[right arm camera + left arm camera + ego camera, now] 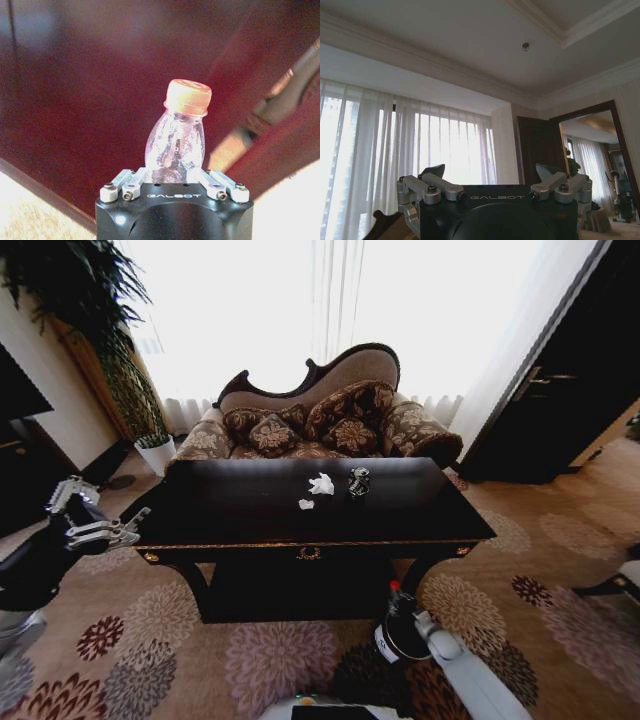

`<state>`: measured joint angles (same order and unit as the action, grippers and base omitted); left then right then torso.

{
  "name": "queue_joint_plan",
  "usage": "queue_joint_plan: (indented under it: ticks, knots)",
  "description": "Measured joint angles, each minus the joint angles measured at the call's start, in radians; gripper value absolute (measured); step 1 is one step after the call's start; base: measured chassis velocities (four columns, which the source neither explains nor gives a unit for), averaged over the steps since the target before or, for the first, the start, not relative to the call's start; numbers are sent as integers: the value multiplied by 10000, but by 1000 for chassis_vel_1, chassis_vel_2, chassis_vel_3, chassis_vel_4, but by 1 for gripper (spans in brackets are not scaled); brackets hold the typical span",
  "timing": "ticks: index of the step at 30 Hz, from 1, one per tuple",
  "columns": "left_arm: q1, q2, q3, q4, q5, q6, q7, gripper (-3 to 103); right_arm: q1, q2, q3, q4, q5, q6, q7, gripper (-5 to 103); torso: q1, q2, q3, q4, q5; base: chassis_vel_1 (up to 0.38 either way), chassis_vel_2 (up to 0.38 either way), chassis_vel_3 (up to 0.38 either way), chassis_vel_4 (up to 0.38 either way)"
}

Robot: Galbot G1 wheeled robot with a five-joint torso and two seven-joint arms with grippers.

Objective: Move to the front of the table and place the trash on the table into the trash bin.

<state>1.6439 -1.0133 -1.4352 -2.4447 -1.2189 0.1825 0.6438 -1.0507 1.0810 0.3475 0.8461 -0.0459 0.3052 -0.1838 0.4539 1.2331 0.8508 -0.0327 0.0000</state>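
The glossy black table (230,500) stands straight ahead. On its top lie trash pieces: a white paper ball (321,483), a smaller white scrap (306,504) and a dark shiny wrapper (358,481). Below the table's front edge, my right gripper (404,610) (172,176) is shut on a crumpled clear bottle (395,592) (176,145) with an orange cap, just above the dark round trash bin (392,642). My left gripper (100,517) (492,172) is raised off the table's left corner, open and holding nothing.
A patterned sofa (320,415) with cushions stands behind the table, before bright curtains. A tall plant in a white pot (155,452) is at the back left, a dark door (570,390) at the right. Flowered carpet (270,660) surrounds the table.
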Motion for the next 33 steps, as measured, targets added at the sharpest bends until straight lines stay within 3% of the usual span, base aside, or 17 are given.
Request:
queue_joint_plan:
  ticks: [15, 25, 33]
  knots:
    - [62, -14, 64, -44, 4, -30, 41, 100, -81, 654, 699, -1160, -404, -604, 24, 25, -1, 1, 0, 1, 0, 0, 0, 0, 0]
    - [76, -21, 131, -94, -9, -34, 83, 100, -102, 691, 700, -954, 111, -891, 98, 22, -1, 0, 0, 3, -3, 0, 0, 0, 0]
    - [70, 9, 104, -82, -19, -39, 106, 100, -145, 807, 661, -844, 441, -941, -49, 52, 0, 1, 0, 3, -2, 0, 0, 0, 0]
